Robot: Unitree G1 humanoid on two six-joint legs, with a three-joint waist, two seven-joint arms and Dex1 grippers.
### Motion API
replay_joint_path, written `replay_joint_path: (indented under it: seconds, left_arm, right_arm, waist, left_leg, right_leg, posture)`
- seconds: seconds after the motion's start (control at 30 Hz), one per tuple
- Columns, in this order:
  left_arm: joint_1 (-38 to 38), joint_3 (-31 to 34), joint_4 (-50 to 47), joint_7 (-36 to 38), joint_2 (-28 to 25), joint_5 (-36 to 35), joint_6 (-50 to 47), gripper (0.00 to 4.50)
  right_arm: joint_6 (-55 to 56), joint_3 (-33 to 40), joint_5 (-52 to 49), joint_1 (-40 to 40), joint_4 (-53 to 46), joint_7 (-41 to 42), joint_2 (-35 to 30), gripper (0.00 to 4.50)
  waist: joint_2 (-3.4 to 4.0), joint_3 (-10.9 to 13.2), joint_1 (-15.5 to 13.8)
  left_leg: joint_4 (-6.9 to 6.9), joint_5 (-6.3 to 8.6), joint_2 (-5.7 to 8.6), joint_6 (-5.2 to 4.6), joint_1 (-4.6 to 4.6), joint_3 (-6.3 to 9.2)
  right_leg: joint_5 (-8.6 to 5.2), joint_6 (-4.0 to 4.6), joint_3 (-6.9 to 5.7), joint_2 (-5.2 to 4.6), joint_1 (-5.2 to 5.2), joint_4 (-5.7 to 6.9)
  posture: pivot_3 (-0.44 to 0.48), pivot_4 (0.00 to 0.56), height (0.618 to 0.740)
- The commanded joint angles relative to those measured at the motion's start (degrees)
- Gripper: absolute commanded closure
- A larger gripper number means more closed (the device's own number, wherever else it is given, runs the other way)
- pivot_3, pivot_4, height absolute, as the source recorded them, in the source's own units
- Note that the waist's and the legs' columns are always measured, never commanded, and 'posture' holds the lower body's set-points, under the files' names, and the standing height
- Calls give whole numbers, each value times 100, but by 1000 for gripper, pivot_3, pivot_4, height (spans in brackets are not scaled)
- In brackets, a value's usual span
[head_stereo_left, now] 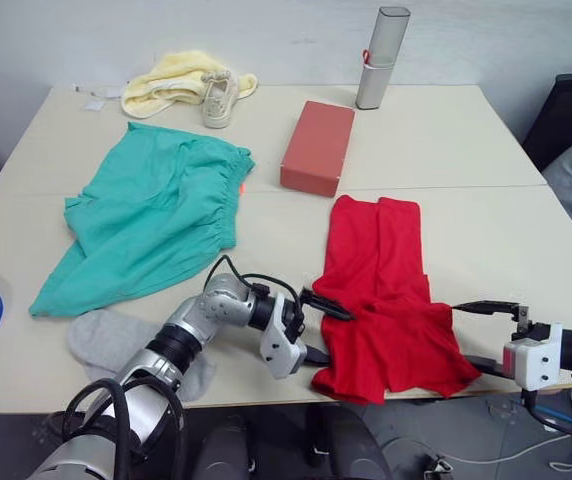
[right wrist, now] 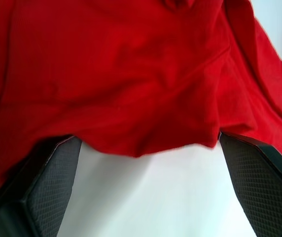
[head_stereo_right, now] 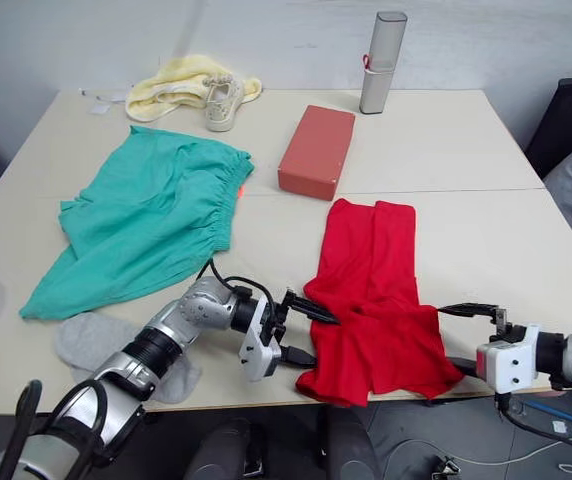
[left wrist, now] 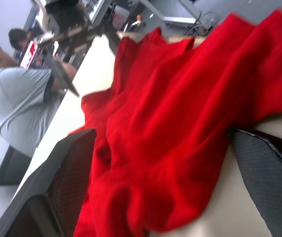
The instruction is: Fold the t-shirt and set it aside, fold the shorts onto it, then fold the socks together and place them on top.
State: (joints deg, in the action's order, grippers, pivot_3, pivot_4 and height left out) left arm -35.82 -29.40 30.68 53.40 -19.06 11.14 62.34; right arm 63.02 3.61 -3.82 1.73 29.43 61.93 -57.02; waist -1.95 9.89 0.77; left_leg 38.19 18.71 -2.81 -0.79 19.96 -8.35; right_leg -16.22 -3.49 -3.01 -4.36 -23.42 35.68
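We've got the t-shirt (head_stereo_left: pixel 386 295) bunched at the table's (head_stereo_left: pixel 486 240) five o'clock. Our left gripper (head_stereo_left: pixel 318 329) spreads wide at its nine o'clock edge, our right gripper (head_stereo_left: pixel 482 337) wide at three. Shorts (head_stereo_left: pixel 151 215) at ten, socks (head_stereo_left: pixel 116 345) at seven.

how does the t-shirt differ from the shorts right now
The t-shirt is bright red, bunched into a narrow strip with both open grippers at its sides; the shorts are teal-green, spread wider and flatter, with no gripper near. The t-shirt lies nearer the table's front edge. Both rest on the table.
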Motion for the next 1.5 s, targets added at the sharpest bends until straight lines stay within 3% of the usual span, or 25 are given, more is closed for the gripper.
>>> replay_joint_path:
  seconds: [0.03, 0.13, 0.2, 0.27, 0.57, 0.6, 0.67, 0.7, 0.87, 1.1, 1.3, 1.5]
  left_arm:
    - [153, -220, -330, -15, -79, -155, 20, 0]
    - [288, -367, -554, 3, -113, -245, -103, 0]
    - [373, -460, -677, 31, -153, -264, -217, 0]
    - [433, -516, -759, 49, -202, -276, -310, 625]
    - [647, -668, -1007, 106, -303, -307, -717, 3516]
    - [664, -682, -1028, 130, -316, -321, -769, 3835]
    - [700, -708, -1084, 183, -352, -379, -863, 4415]
    - [722, -733, -1131, 246, -378, -455, -938, 4466]
    - [856, -734, -1432, 558, -551, -921, -1316, 4466]
    - [1215, -426, -2329, 1337, -1174, -2144, -2381, 4466]
    - [1733, -162, -3531, 2086, -1865, -3374, -3612, 4466]
    - [1910, 77, -4077, 2594, -2232, -3658, -4375, 4466]
  right_arm:
    - [54, -503, 60, -53, -177, -10, 153, 33]
    - [169, -729, -95, -108, -317, -3, 121, 33]
    - [254, -837, -169, -202, -370, -14, 58, 410]
    - [268, -910, -201, -287, -393, -33, -18, 978]
    - [394, -1085, -283, -351, -359, -129, -161, 4296]
    - [402, -1100, -301, -355, -374, -142, -173, 4500]
    - [405, -1110, -378, -382, -440, -166, -190, 4500]
    - [378, -1103, -441, -413, -485, -174, -199, 4500]
    - [207, -1041, -782, -642, -817, -191, -282, 4500]
    - [-687, -725, -1825, -1400, -1941, -111, -489, 4500]
    - [-1673, -263, -2869, -2516, -2945, 325, -799, 4500]
    - [-2320, 273, -3121, -3075, -3521, 771, -808, 4500]
  waist:
    - [-1, 0, 11]
    - [0, -1, 23]
    - [1, -1, 16]
    - [2, -1, 1]
    - [10, -6, -55]
    - [16, -9, -52]
    - [29, -17, -52]
    - [38, -22, -53]
    - [56, -25, -54]
    - [69, -19, -61]
    - [86, -11, -76]
    - [90, -9, -82]
  left_leg:
    - [-1, 0, 0, 0, -1, 0]
    - [-7, 0, 0, 0, -9, 0]
    - [-14, 0, 0, 1, -16, 0]
    - [-16, 0, -1, 3, -18, -1]
    - [-15, 1, 1, 1, -24, -2]
    - [-15, 1, 1, 0, -25, -2]
    - [-16, 1, 0, 0, -28, -3]
    - [-17, 1, 0, 0, -29, -3]
    - [-19, 1, 0, 0, -31, -3]
    - [-20, 5, -2, -7, -31, 0]
    - [-19, 15, 0, -23, -26, 4]
    - [-18, 17, 1, -24, -26, 5]
  right_leg:
    - [-1, 1, 0, 0, 1, 0]
    - [-4, 6, 0, -1, 4, 0]
    - [-6, 9, 0, -2, 8, 1]
    - [-8, 11, 0, -2, 9, 2]
    - [-10, 14, 3, -6, 13, 4]
    - [-10, 15, 3, -5, 14, 4]
    - [-12, 17, 4, -5, 15, 3]
    - [-12, 18, 3, -5, 16, 3]
    - [-15, 19, 4, -4, 16, 8]
    - [-20, 24, 5, -5, 13, 18]
    - [-21, 25, 4, -10, 12, 15]
    - [-24, 24, 3, -6, 13, 15]
  posture:
    - [0, 150, 740]
    - [0, 150, 740]
    - [0, 150, 740]
    - [0, 150, 740]
    - [0, 150, 740]
    - [0, 150, 740]
    - [0, 150, 740]
    - [0, 150, 740]
    - [0, 150, 740]
    - [0, 150, 740]
    - [0, 150, 740]
    - [0, 150, 740]
